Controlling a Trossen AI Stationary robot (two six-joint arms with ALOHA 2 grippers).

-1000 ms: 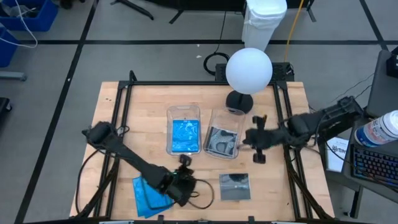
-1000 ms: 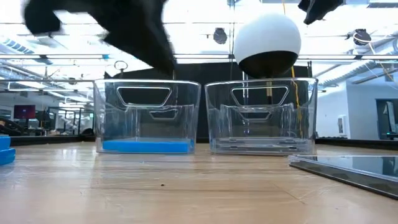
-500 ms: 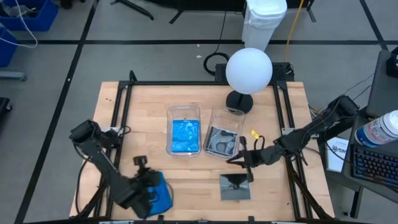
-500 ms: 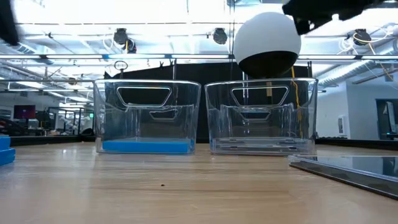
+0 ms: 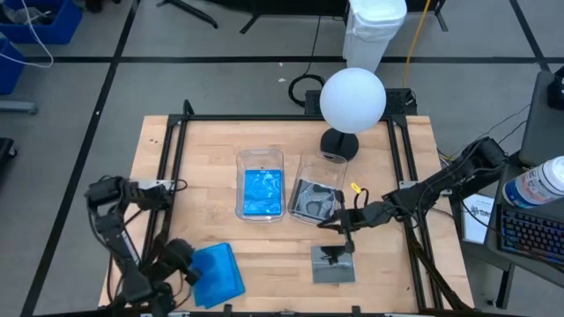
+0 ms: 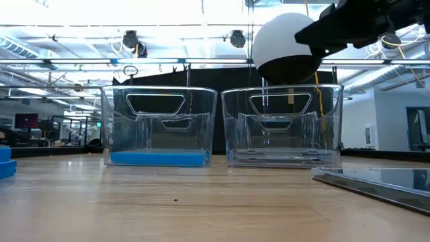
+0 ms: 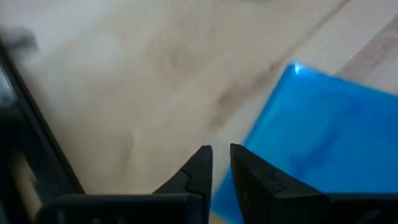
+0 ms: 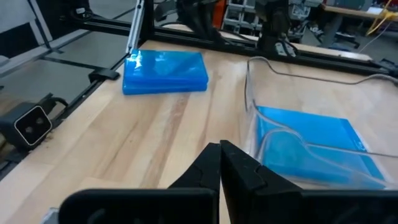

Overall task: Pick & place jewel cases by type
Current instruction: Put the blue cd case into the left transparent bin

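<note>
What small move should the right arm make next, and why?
Probably lower and open over the dark jewel case. The right gripper hovers shut well above the table, and that case lies alone on the table in front of the tub already holding a dark case. The left gripper sits at the blue stack.

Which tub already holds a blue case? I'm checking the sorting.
The left tub, nearer the left arm: a blue jewel case lies flat on its floor. The right tub holds dark grey cases.
</note>
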